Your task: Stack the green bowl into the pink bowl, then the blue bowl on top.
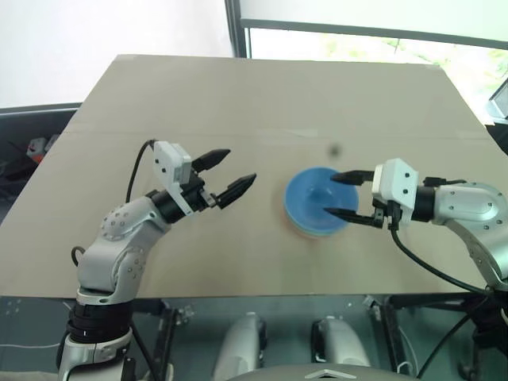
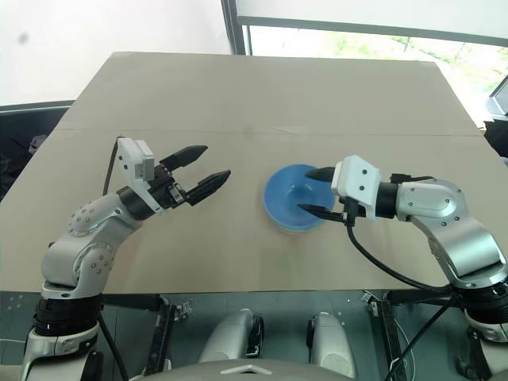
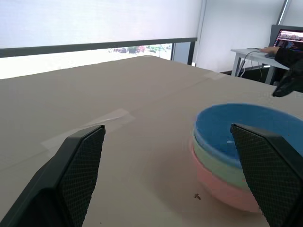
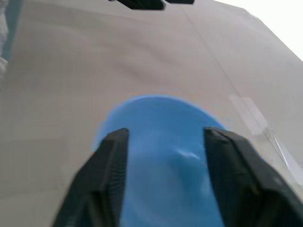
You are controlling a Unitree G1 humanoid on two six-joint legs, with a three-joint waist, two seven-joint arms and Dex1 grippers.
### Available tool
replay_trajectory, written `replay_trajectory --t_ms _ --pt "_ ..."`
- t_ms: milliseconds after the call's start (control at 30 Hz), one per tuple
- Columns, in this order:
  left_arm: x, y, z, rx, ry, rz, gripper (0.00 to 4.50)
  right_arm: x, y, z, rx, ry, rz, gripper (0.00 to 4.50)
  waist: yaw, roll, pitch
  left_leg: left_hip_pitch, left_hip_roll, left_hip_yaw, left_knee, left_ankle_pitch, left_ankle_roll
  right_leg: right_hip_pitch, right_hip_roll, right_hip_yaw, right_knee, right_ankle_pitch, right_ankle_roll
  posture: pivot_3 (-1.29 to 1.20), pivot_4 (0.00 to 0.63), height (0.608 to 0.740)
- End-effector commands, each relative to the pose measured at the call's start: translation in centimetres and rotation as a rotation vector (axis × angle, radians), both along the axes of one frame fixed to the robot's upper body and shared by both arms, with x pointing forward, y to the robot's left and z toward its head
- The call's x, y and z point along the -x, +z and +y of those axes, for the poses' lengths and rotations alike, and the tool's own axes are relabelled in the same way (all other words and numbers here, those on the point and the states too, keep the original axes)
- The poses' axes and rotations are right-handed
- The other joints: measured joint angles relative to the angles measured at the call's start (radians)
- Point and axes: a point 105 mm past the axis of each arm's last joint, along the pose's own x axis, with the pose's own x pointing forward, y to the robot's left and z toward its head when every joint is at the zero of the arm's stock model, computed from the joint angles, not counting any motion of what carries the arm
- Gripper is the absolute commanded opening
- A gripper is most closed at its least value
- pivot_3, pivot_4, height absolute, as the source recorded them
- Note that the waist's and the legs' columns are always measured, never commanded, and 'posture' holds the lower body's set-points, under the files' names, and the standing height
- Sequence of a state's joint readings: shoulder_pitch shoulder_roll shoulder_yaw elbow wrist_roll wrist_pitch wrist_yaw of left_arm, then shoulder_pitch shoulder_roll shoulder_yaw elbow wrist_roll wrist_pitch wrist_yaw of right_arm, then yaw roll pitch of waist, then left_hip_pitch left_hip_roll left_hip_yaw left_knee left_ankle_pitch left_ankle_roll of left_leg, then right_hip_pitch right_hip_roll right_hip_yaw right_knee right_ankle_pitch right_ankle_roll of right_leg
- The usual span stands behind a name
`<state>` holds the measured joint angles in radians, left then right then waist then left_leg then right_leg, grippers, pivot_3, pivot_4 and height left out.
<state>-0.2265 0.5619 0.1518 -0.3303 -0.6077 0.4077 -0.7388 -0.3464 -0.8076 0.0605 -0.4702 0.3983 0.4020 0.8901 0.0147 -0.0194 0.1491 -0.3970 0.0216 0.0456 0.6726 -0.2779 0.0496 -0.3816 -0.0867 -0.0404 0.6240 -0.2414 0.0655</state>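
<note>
The three bowls stand nested in one stack on the table's middle right. The pink bowl [image 3: 221,188] is at the bottom, the green bowl [image 3: 218,158] sits in it, and the blue bowl [image 1: 312,203] is on top. My right gripper [image 1: 331,195] hovers over the right side of the blue bowl, open, with nothing between its fingers [image 4: 106,175]. My left gripper [image 1: 240,165] is open and empty, a short way to the left of the stack and pointing toward it.
The bowls rest on a tan cardboard-covered table [image 1: 238,103] with a taped seam [image 1: 262,133] running across it. Beyond its far edge is a window frame [image 1: 235,28]. In the left wrist view, a desk with a laptop [image 3: 289,35] stands off to the side.
</note>
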Motion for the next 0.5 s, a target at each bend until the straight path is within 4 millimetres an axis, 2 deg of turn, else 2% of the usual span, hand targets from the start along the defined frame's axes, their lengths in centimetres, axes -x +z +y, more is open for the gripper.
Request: replay_trajectory --t_ms 33,167,333,500 --pt "1.2 0.3 0.1 -0.025 -0.025 -0.030 4.50 0.2 2.4 -2.0 -0.065 -0.095 -0.073 3.06 0.000 0.000 0.000 0.000 0.000 0.000 0.000 0.000 0.000 0.000 0.000 0.000 0.000 0.000 0.000 0.00 0.150 0.740" --pt "2.4 -0.9 0.9 -0.114 -0.013 -0.026 4.50 1.1 2.3 -5.6 -0.115 -0.206 -0.024 3.06 0.002 0.000 0.000 -0.001 0.000 0.000 -0.002 -0.001 0.001 0.000 0.000 -0.001 -0.001 0.000 0.000 0.00 0.150 0.740" --pt "4.1 -1.9 2.9 -0.161 -0.010 0.041 4.50 3.4 0.8 -11.5 -0.128 -0.332 0.139 3.06 0.002 0.000 0.000 0.001 0.000 0.001 -0.001 -0.001 0.001 0.002 -0.001 0.000 -0.005 0.000 0.000 0.00 0.150 0.740" --pt "5.0 -2.5 5.6 -0.214 -0.004 0.097 4.50 5.1 0.0 -14.5 -0.114 -0.412 0.180 3.06 -0.001 0.001 0.000 0.004 0.001 0.002 -0.001 -0.001 0.002 0.003 0.000 0.002 -0.002 -0.001 -0.002 0.00 0.150 0.740"
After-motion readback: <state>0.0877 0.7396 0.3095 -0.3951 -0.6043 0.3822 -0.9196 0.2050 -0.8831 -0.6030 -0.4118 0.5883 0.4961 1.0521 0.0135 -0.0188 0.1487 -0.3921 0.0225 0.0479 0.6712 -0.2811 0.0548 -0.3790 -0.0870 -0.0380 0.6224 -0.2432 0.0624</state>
